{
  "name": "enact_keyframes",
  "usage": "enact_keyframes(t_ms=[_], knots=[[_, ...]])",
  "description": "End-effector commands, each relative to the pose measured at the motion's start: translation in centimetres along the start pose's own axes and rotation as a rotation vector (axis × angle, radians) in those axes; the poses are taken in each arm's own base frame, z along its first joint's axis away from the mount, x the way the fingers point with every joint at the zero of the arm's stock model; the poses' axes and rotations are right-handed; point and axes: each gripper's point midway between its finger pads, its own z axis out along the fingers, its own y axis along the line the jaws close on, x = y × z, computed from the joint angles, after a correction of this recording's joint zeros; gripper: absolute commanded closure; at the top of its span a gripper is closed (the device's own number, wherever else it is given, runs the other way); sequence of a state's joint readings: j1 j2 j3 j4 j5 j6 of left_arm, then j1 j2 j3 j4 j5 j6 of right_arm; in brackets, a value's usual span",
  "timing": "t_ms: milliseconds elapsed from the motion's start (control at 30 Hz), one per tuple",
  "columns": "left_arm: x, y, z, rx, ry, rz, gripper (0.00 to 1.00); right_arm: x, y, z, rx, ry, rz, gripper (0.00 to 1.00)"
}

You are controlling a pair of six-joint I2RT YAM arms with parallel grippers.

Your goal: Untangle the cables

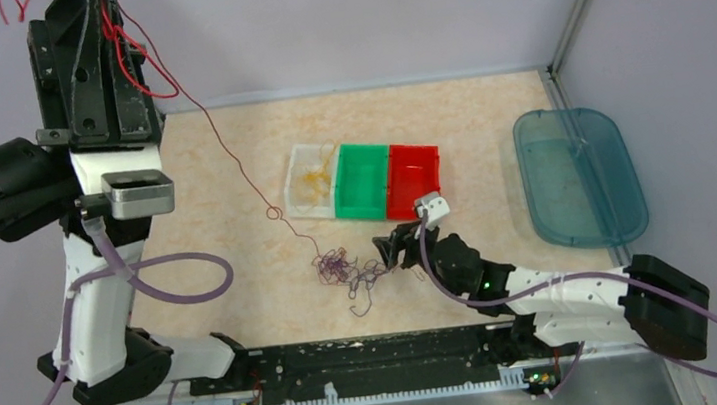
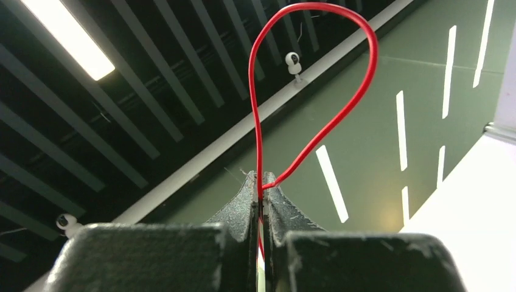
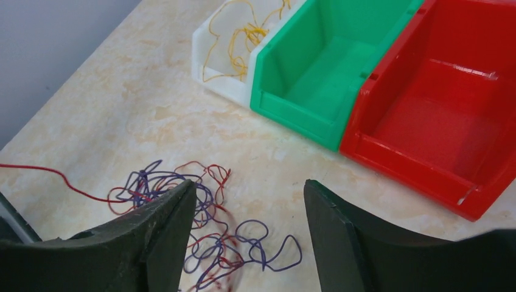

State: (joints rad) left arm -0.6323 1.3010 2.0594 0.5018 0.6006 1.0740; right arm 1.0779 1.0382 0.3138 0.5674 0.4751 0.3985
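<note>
left jaws, raised high, clamp the red cable (image 2: 260,158), which trails down to the tangle (image 3: 204,240) on the tabletop (image 3: 122,103); right jaws stand open just above it.

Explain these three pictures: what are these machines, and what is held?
These are a left arm and a right arm of a robot, at a table. One picture looks down from above; each wrist carries a camera too. The left tool, raised high, is shut on a red cable running down to a tangle of red and purple cables. The right tool hangs open close to it, holding nothing. Beyond: a white bin with yellow cable, a green bin and a red bin, both empty, and a bluish tray.
</note>
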Motion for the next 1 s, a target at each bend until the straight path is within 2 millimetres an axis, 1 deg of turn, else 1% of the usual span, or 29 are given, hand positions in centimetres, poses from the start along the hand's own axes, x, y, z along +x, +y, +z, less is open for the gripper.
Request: enact_keyframes(t_ms=[0, 67, 100, 167, 233, 300, 333, 400, 467, 533, 567, 633, 733, 833, 967], knots=[[-1.4, 2.7, 0.9, -0.028, -0.053, 0.13, 1.0, -4.0, 1.1, -0.8, -0.035, -0.091, -0.018, 0.3], [-1.3, 1.0, 0.6, 0.041, -0.045, 0.052, 1.0, -6.9, 2.9, -1.6, -0.123, -0.154, -0.059, 0.26], [-1.3, 0.1, 0.3, 0.074, -0.042, 0.014, 1.0, -8.9, 4.0, -2.2, -0.172, -0.199, -0.065, 0.24], [-1.2, -1.9, -0.4, 0.129, -0.034, -0.049, 1.0, -11.5, 6.5, -3.1, -0.288, -0.253, -0.11, 0.18], [-1.4, -2.8, -0.9, 0.158, -0.028, -0.091, 1.0, -13.7, 8.9, -3.7, -0.382, -0.267, -0.146, 0.16], [-1.3, -3.3, -1.1, 0.17, -0.019, -0.122, 1.0, -14.5, 11.3, -4.1, -0.49, -0.265, -0.176, 0.14], [-1.1, -3.4, -1.0, 0.168, -0.015, -0.131, 1.0, -14.5, 12.3, -4.0, -0.537, -0.257, -0.187, 0.13], [-1.0, -3.3, -0.9, 0.161, -0.011, -0.137, 1.0, -13.5, 13.8, -3.2, -0.598, -0.215, -0.204, 0.13], [-0.9, -3.1, -0.8, 0.154, -0.008, -0.139, 1.0, -11.6, 14.8, -2.1, -0.641, -0.156, -0.234, 0.13], [-0.9, -3.0, -0.6, 0.151, -0.012, -0.13, 1.0, -9.3, 15.0, -0.6, -0.646, -0.101, -0.265, 0.13], [-0.9, -2.9, -0.5, 0.15, -0.014, -0.126, 1.0, -7.9, 14.9, 0.3, -0.638, -0.068, -0.282, 0.13], [-1.0, -2.3, -0.3, 0.141, -0.02, -0.116, 1.0, -6.1, 14.5, 1.6, -0.614, -0.03, -0.31, 0.14], [-1.2, -2.0, -0.2, 0.139, -0.03, -0.099, 1.0, -5.3, 13.2, 3.7, -0.519, -0.041, -0.32, 0.19], [-1.7, -1.9, -0.1, 0.146, -0.062, -0.03, 1.0, -4.9, 12.2, 5.3, -0.437, -0.058, -0.321, 0.23], [-3.1, -0.7, 0.1, 0.101, -0.154, 0.198, 1.0, -3.9, 10.4, 6.7, -0.333, -0.061, -0.321, 0.28]])
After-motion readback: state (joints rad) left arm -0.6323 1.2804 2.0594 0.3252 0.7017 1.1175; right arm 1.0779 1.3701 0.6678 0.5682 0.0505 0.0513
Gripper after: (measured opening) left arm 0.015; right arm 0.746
